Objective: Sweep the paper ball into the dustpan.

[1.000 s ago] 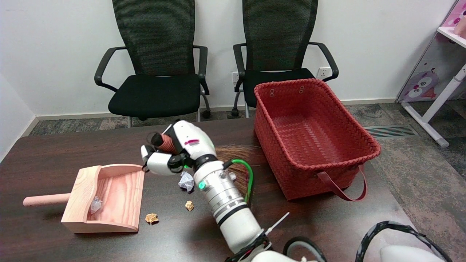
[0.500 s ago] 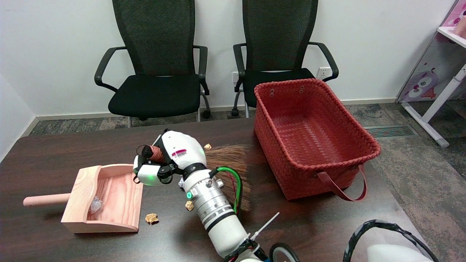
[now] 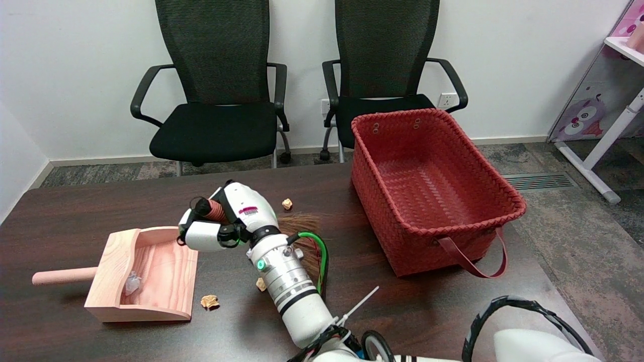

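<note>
Several fingers (image 3: 201, 236) of the right hand (image 3: 221, 221) were curled around the broom's handle (image 3: 211, 211), a dark stub wound with reddish cord that stuck out up and to the left from the fist; the grip looked closed and firm. The broom's bristles (image 3: 302, 236), brown and fanned, trailed out on the table (image 3: 75, 206) to the right of the wrist, partly hidden by the forearm (image 3: 287, 276) and its green cable (image 3: 317, 251). The hand hung just beside the far right corner of the wooden dustpan (image 3: 151, 271), which lay with its open mouth to the right and its round handle to the left. One small white paper ball (image 3: 132, 282) lay inside the pan near its back wall. Loose tan scraps sat on the table: one (image 3: 210, 301) just off the pan's mouth, one (image 3: 260, 284) against the forearm, one (image 3: 287, 203) beyond the bristles. By my judgement such crumpled paper was very light and soft, likely to skip or roll under a brisk stroke, so low, slow strokes with the bristle tips would suit it, and the broom was best held where it was held, on the bound handle. The forearm ran from lower right up toward the pan, wrist bent leftward. A red woven basket (image 3: 453, 221) stood well apart on the right.
</note>
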Tool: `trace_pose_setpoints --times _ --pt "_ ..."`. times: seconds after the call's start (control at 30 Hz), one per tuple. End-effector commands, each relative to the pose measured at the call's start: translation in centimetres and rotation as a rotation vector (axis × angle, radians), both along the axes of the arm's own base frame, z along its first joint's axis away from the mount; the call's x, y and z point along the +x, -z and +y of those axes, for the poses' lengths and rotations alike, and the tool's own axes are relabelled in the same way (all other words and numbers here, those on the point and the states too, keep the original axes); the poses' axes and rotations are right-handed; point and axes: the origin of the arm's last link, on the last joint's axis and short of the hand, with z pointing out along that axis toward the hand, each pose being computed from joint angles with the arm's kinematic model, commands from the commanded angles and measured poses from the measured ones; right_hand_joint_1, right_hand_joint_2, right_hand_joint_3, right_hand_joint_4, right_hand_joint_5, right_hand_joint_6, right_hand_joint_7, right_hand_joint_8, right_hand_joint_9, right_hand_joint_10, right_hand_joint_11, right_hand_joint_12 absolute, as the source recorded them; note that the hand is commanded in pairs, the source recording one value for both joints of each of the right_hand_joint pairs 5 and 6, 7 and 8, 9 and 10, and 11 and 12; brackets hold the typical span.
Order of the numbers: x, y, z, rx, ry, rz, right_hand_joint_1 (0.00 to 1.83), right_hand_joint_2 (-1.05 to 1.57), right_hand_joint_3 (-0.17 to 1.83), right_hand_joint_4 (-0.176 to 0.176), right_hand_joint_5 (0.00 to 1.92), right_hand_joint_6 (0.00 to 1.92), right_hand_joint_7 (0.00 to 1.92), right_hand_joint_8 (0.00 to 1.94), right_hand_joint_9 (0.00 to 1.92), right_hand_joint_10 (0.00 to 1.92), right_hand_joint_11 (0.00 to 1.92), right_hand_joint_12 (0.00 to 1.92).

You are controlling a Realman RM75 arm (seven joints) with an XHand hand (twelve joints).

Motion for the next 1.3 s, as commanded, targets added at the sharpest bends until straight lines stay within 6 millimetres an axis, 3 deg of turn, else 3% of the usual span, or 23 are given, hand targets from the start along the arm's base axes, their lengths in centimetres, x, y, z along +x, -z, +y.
trace_pose_setpoints --times 0.03,0.17,0.33,0.63,0.93,1.3 --pt "0.5 -0.2 -2.8 0.096 0.038 -0.477 0.77 0.63 1.66 0.003 1.92 1.92 1.92 1.92 1.92 1.92 1.92 1.92" --pt "0.7 -0.1 -3.1 0.149 0.074 -0.681 0.78 0.45 1.72 -0.001 1.92 1.92 1.92 1.92 1.92 1.92 1.92 1.92" --pt "1.5 0.1 -3.5 0.218 0.104 -0.896 0.82 0.27 1.57 0.000 1.92 1.92 1.92 1.92 1.92 1.92 1.92 1.92" --pt "2.9 -0.2 -3.6 0.241 0.065 -0.935 0.83 0.26 1.51 -0.002 1.92 1.92 1.92 1.92 1.92 1.92 1.92 1.92" --pt "3.9 -1.0 -3.7 0.306 0.077 -1.122 0.84 0.26 1.53 -0.001 1.92 1.92 1.92 1.92 1.92 1.92 1.92 1.92" --pt "6.1 -4.2 -1.9 0.317 -0.053 -1.110 0.84 0.25 1.52 -0.004 1.92 1.92 1.92 1.92 1.92 1.92 1.92 1.92"
